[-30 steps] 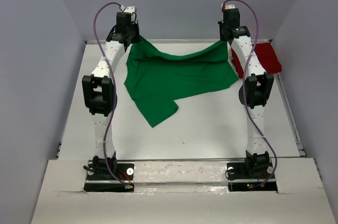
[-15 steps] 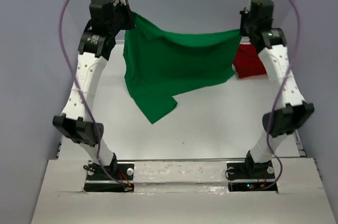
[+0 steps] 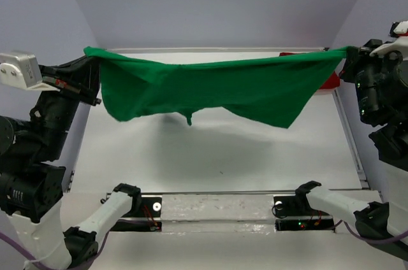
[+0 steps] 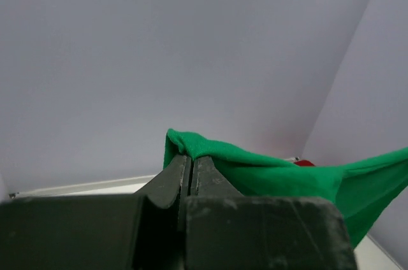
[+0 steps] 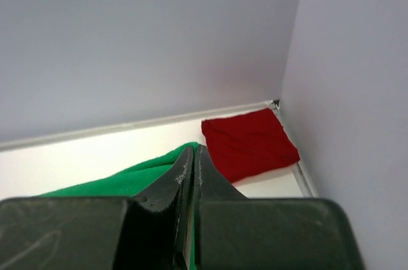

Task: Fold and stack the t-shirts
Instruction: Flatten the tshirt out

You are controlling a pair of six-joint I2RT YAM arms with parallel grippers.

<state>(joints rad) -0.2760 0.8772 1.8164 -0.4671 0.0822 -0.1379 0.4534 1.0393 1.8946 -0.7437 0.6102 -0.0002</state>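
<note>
Green t-shirt — stretched between left tool, right tool

Green t-shirt aloft; red t-shirt folded.

The left gripper has its dark jaws pressed together on a bunched corner of the green shirt. From there the cloth stretches away to the right edge of the view, sagging slightly. A sliver of the red shirt peeks over it where the two walls meet. The table's far edge shows pale at lower left.
</note>
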